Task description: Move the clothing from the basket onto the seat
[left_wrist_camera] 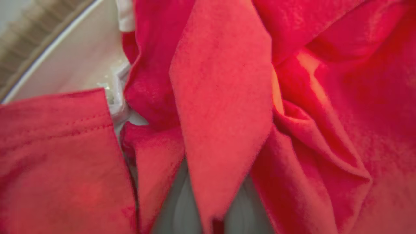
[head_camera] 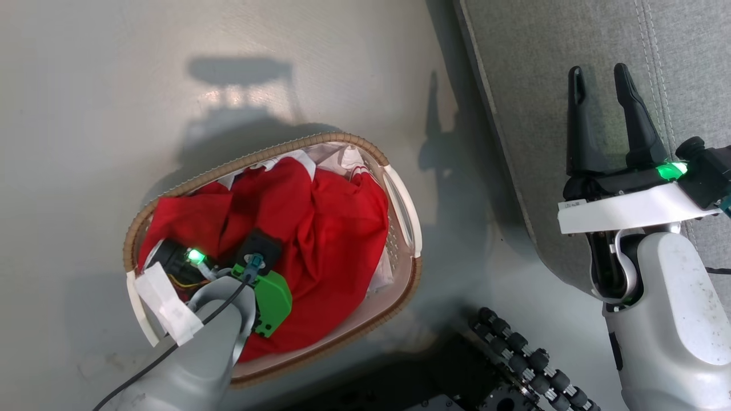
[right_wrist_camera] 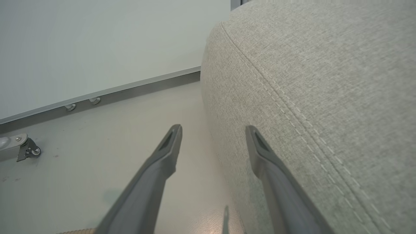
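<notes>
The red clothing (head_camera: 331, 228) lies bunched in the oval white basket (head_camera: 342, 138) with its brown woven rim, on the floor left of centre. My left arm reaches down into it, fingers among the folds. In the left wrist view a red fold (left_wrist_camera: 221, 97) runs down between the two close-set pale fingers of my left gripper (left_wrist_camera: 213, 208), which is shut on it; the basket wall (left_wrist_camera: 74, 61) shows at upper left. My right gripper (head_camera: 599, 71) (right_wrist_camera: 213, 128) hangs open and holds nothing over the near edge of the grey seat (head_camera: 542, 85) (right_wrist_camera: 308, 81).
Pale floor surrounds the basket. The seat's rounded edge runs diagonally to the right of it. My base with black rollers (head_camera: 531, 359) sits at the bottom centre. A metal skirting rail (right_wrist_camera: 130, 91) and a small caster (right_wrist_camera: 29, 149) stand by the far wall.
</notes>
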Available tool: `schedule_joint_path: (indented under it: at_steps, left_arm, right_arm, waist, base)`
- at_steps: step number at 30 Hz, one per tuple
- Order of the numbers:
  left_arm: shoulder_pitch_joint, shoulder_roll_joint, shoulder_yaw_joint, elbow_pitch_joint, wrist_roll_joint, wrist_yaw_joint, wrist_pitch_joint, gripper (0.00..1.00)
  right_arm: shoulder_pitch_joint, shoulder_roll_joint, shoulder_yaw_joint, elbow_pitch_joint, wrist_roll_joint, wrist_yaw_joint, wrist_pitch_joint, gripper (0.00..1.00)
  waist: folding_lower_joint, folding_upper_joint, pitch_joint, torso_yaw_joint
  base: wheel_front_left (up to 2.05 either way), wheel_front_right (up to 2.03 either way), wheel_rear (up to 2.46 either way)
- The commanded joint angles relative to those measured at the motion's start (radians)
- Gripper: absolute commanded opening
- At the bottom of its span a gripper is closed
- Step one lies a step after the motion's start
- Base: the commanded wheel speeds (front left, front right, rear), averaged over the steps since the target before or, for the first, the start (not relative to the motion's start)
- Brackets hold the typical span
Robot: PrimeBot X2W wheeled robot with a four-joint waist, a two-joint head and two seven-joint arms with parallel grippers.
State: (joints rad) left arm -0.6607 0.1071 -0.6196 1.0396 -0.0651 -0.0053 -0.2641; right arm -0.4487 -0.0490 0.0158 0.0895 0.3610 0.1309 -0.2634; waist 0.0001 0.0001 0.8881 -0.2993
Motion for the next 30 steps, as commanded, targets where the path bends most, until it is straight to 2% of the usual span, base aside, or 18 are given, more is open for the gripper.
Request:
schedule_joint_path:
  at_steps: [1,11,20,30]
  left_arm:
    - [0.007,-0.003,-0.005,-0.015,-0.007,-0.007,-0.001,0.0]
    - [0.124,-0.018,-0.012,-0.187,-0.038,-0.057,-0.001,0.0]
    - [0.255,-0.024,0.017,-0.347,-0.09,-0.092,-0.001,0.0]
    - [0.307,0.039,0.03,-0.566,-0.071,-0.117,-0.001,0.0]
  right_arm:
    - [-0.002,-0.003,-0.003,0.006,-0.013,0.0,-0.002,1.0]
    - [0.055,-0.003,-0.009,0.036,-0.084,0.0,-0.002,1.0]
    - [0.147,-0.004,-0.025,0.075,-0.153,0.0,-0.002,1.0]
    - [0.249,-0.003,-0.006,0.109,-0.198,-0.001,-0.002,1.0]
  waist:
    - [-0.0001,-0.0001,-0.023,0.013]
    - [-0.0001,-0.0001,-0.203,0.084]
    - [-0.0001,-0.0001,-0.431,0.17]
    - [-0.0001,-0.0001,-0.661,0.229]
  base:
    - [0.0,0.0,0.0]
    - [0.0,0.0,0.0]
    - [0.0,0.0,0.0]
    - [0.0,0.0,0.0]
